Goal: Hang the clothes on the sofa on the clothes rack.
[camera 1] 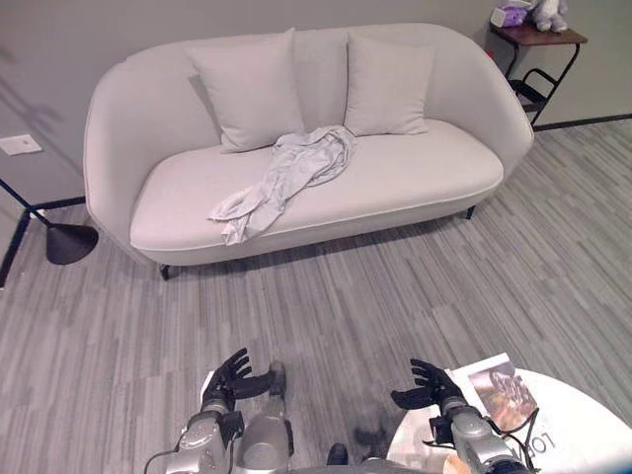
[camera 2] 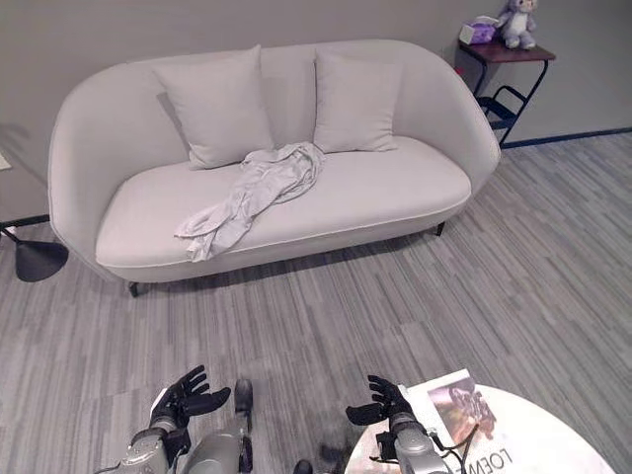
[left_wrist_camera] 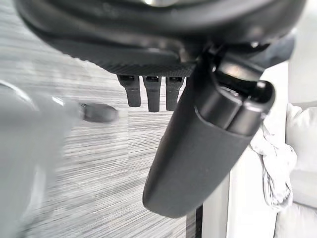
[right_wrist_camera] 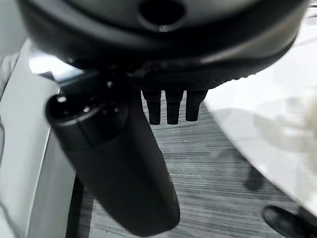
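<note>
While pale grey clothes (camera 1: pixel 286 180) lie crumpled on the sofa (camera 1: pixel 415 183) at 12 o'clock, left hand (camera 1: pixel 232 380) released at 7, right hand (camera 1: pixel 427 385) released at 5, holding nothing.

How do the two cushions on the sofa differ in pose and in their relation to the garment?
The left cushion leans tilted, its top corner rising to the backrest's top edge; the right cushion sits lower and squarer. The crumpled light grey garment has its bunched upper end lying at the left cushion's lower right corner and beside the right cushion's lower left corner, then trails toward the sofa's front edge below the left cushion. Both cushions are plain, square and match the sofa's pale colour.
</note>
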You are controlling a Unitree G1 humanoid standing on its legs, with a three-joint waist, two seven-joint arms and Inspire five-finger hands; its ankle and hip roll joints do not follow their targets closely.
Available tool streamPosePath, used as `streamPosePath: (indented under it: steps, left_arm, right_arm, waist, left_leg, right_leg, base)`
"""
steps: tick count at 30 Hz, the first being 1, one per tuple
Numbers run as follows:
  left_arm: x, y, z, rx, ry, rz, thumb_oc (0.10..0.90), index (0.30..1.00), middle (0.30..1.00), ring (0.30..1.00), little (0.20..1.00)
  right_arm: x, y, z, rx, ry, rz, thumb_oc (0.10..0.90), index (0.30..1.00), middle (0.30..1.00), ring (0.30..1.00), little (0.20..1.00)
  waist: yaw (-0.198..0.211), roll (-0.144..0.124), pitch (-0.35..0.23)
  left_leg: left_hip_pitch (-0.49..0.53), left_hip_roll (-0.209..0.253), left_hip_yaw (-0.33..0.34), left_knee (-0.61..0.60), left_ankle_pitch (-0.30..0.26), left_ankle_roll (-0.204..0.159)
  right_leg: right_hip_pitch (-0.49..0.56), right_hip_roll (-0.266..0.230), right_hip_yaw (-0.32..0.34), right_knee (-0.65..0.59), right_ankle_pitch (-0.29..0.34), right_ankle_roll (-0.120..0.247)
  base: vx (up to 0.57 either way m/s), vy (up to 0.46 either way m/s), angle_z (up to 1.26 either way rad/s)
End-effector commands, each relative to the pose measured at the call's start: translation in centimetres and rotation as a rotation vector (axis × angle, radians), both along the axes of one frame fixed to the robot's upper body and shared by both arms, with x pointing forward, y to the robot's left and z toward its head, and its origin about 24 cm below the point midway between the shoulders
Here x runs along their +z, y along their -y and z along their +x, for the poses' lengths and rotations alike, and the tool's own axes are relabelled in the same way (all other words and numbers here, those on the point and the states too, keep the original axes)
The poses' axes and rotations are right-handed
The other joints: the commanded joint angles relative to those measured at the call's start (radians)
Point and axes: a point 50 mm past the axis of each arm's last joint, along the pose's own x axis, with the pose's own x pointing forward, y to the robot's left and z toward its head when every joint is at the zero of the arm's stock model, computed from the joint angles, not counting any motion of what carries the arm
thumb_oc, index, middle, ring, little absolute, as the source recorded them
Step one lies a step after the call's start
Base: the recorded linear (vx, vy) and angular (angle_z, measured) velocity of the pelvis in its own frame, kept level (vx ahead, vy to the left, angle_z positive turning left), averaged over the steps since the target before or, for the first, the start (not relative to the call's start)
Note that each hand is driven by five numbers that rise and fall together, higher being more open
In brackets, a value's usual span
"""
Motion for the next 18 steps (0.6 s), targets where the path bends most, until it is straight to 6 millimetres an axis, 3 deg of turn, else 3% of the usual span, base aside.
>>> streamPosePath:
  steps: [1,2,5,6,7,8,9,11,12,15,16,17,18]
  left_arm:
    - [2.2,-2.4,1.2,0.054,0.147,0.055,0.800,0.900,0.900,0.900,0.900]
    - [2.2,-2.4,1.2,0.054,0.147,0.055,0.800,0.900,0.900,0.900,0.900]
    - [2.2,-3.4,1.0,0.057,0.133,0.090,0.800,0.900,0.900,0.900,0.900]
    - [2.4,-3.6,1.1,0.057,0.141,0.092,0.800,0.900,0.900,0.900,0.900]
    - [2.6,-3.8,1.3,0.059,0.150,0.096,0.800,0.900,0.900,0.900,0.900]
    - [2.7,-3.9,1.3,0.061,0.152,0.101,0.800,0.900,0.900,0.900,0.900]
    - [3.1,-3.8,1.9,0.051,0.176,0.099,0.800,0.900,0.900,0.900,0.900]
    - [3.2,-3.9,2.1,0.042,0.181,0.104,0.800,0.900,0.900,0.900,0.900]
    - [3.6,-3.6,2.5,0.026,0.200,0.102,0.800,0.900,0.900,0.900,0.900]
    - [4.6,-3.3,3.6,-0.007,0.255,0.107,0.800,0.900,0.900,0.900,0.900]
    - [4.9,-3.1,3.9,-0.019,0.274,0.107,0.800,0.900,0.900,0.900,0.900]
    - [5.4,-2.9,4.6,-0.018,0.302,0.107,0.800,0.900,0.900,0.900,0.900]
    - [5.4,-2.9,4.6,-0.018,0.302,0.107,0.800,0.900,0.900,0.900,0.900]
  right_arm:
    - [3.8,-2.1,5.2,0.141,0.252,0.031,0.800,0.900,0.900,0.900,0.900]
    - [3.8,-2.1,5.2,0.141,0.252,0.031,0.800,0.900,0.900,0.900,0.900]
    - [3.7,-3.6,5.3,0.192,0.248,0.060,0.800,0.900,0.900,0.900,0.900]
    - [3.6,-3.7,5.3,0.205,0.245,0.059,0.800,0.900,0.900,0.900,0.900]
    - [3.7,-3.7,5.3,0.207,0.248,0.060,0.800,0.900,0.900,0.900,0.900]
    - [3.7,-3.6,5.3,0.201,0.252,0.060,0.800,0.900,0.900,0.900,0.900]
    - [3.8,-3.1,5.0,0.176,0.252,0.058,0.800,0.900,0.900,0.900,0.900]
    - [3.7,-2.7,4.8,0.164,0.249,0.051,0.800,0.900,0.900,0.900,0.900]
    - [3.5,-2.2,4.3,0.153,0.235,0.035,0.800,0.900,0.900,0.900,0.900]
    - [3.2,-0.9,3.2,0.109,0.213,0.021,0.800,0.900,0.900,0.900,0.900]
    - [3.2,-0.5,3.1,0.098,0.212,0.015,0.800,0.900,0.900,0.900,0.900]
    - [3.4,0.2,3.0,0.059,0.221,0.008,0.800,0.900,0.900,0.900,0.900]
    - [3.4,0.2,3.0,0.059,0.221,0.008,0.800,0.900,0.900,0.900,0.900]
  waist:
    - [0.084,-0.050,-0.062]
    - [0.086,-0.049,-0.064]
    - [0.123,-0.106,-0.073]
    - [0.130,-0.113,-0.072]
    - [0.130,-0.127,-0.061]
    - [0.125,-0.120,-0.056]
    - [0.091,-0.103,-0.031]
    - [0.077,-0.087,-0.024]
    - [0.057,-0.063,-0.016]
    - [0.004,-0.027,0.005]
    - [-0.004,-0.024,0.010]
    - [-0.029,-0.030,0.018]
    - [-0.030,-0.030,0.018]
  left_leg:
    - [-0.002,-0.027,-0.039,0.011,0.083,0.014]
    - [-0.004,-0.025,-0.038,0.011,0.083,0.013]
    - [0.034,-0.080,-0.059,0.036,0.044,0.061]
    - [0.053,-0.095,-0.066,0.036,0.023,0.078]
    - [0.082,-0.125,-0.074,0.038,-0.008,0.102]
    - [0.107,-0.135,-0.083,0.037,-0.027,0.116]
    - [0.181,-0.165,-0.127,0.029,-0.071,0.152]
    - [0.213,-0.167,-0.144,0.020,-0.089,0.162]
    - [0.248,-0.160,-0.168,0.011,-0.109,0.168]
    - [0.316,-0.140,-0.221,0.011,-0.152,0.155]
    - [0.338,-0.137,-0.238,0.011,-0.173,0.145]
    - [0.379,-0.126,-0.269,0.011,-0.216,0.117]
    - [0.378,-0.126,-0.270,0.011,-0.216,0.117]
  right_leg:
    - [0.110,-0.101,0.017,0.011,-0.078,0.160]
    - [0.108,-0.100,0.019,0.011,-0.077,0.160]
    - [0.075,-0.181,0.017,0.164,0.041,0.229]
    - [0.041,-0.201,0.012,0.248,0.096,0.252]
    - [-0.003,-0.230,0.020,0.373,0.201,0.281]
    - [-0.052,-0.243,0.023,0.477,0.260,0.285]
    - [-0.135,-0.266,0.037,0.673,0.359,0.269]
    - [-0.174,-0.267,0.042,0.728,0.342,0.253]
    - [-0.250,-0.279,0.032,0.786,0.290,0.235]
    - [-0.321,-0.327,-0.062,0.639,0.155,0.190]
    - [-0.339,-0.333,-0.089,0.534,0.138,0.190]
    - [-0.340,-0.302,-0.084,0.211,0.166,0.220]
    - [-0.336,-0.301,-0.087,0.203,0.171,0.220]
  base:
    - [0.59,0.200,-0.65]
    - [0.58,0.214,-0.93]
    - [0.44,0.191,-0.64]
    - [0.40,0.227,0.02]
    - [0.37,0.253,0.28]
    - [0.50,0.340,0.23]
    - [0.34,0.245,0.43]
    - [0.30,0.157,0.64]
    - [0.38,0.133,0.68]
    - [0.40,-0.010,0.64]
    - [0.55,-0.269,1.23]
    - [0.42,-0.240,0.97]
    - [0.43,-0.272,0.66]
